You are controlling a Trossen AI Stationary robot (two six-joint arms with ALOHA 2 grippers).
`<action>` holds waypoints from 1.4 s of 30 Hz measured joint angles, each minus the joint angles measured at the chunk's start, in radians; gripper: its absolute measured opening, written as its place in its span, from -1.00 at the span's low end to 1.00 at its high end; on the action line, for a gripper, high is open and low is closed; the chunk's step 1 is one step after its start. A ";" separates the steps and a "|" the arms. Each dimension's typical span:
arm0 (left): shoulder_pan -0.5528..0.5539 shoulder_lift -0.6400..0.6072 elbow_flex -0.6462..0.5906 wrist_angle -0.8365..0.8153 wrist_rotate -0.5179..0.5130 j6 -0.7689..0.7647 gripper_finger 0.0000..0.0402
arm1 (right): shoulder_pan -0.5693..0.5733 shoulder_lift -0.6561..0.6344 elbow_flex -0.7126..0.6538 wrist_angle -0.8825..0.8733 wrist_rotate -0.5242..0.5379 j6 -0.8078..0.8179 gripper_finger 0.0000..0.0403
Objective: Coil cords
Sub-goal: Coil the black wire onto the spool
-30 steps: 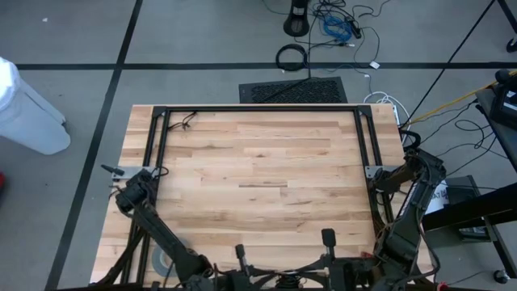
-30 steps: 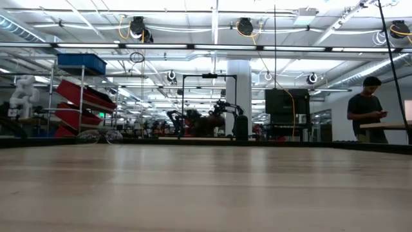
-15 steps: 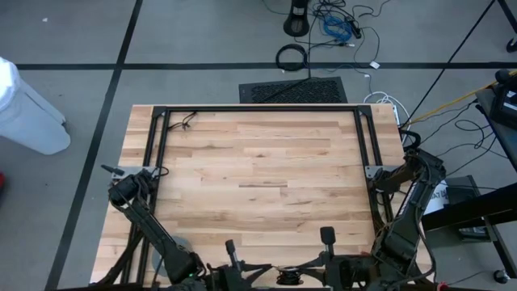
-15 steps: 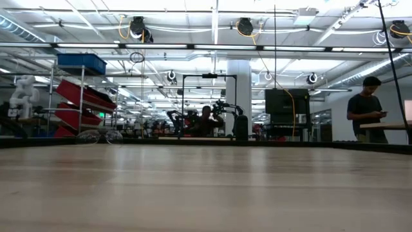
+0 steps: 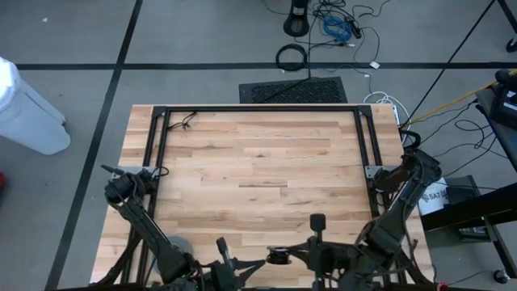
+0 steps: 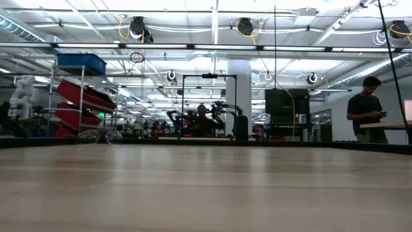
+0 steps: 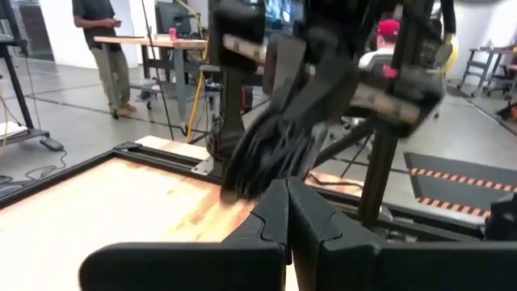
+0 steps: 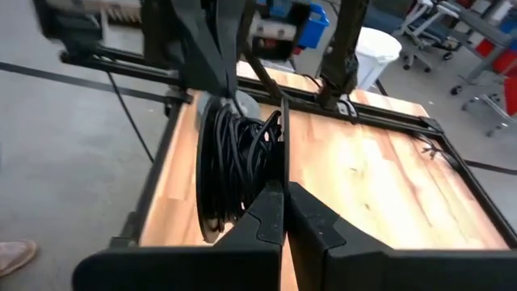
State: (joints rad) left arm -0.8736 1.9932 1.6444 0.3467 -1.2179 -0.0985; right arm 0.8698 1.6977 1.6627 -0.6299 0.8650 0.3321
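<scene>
Container: a white plastic bin (image 5: 28, 113) stands on the floor left of the wooden table (image 5: 258, 170); its inside is hidden.
Cord: the thin dark wire (image 5: 187, 121) lies in a small loose tangle at the table's far left corner, just beside the black metal frame (image 5: 258, 107).
Grippers: my left gripper (image 7: 287, 214) and my right gripper (image 8: 284, 206) are at the near edge, fingers pressed together, with a black cord spool held in the air between the two grippers.
Views: the low view and the left wrist view show a standing person (image 6: 367, 109).
</scene>
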 joint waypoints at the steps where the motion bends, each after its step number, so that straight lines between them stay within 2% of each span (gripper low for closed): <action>1: 0.000 -0.006 0.000 0.001 0.000 -0.001 -0.99 | -0.008 0.007 0.000 -0.002 0.000 -0.001 -1.00; 13: 0.004 -0.031 0.000 -0.002 -0.003 -0.003 -0.99 | -0.097 0.062 0.000 -0.010 0.029 -0.032 -1.00; 23: 0.019 -0.030 0.000 -0.211 0.010 -0.204 -0.99 | -0.096 0.062 0.000 -0.010 0.026 -0.037 -1.00; 42: 0.032 -0.030 0.000 -0.220 0.009 -0.176 -0.97 | -0.096 0.062 0.000 -0.013 0.023 -0.002 -1.00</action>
State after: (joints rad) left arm -0.8417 1.9636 1.6444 0.1264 -1.2087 -0.2745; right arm 0.7738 1.7599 1.6627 -0.6426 0.8879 0.3298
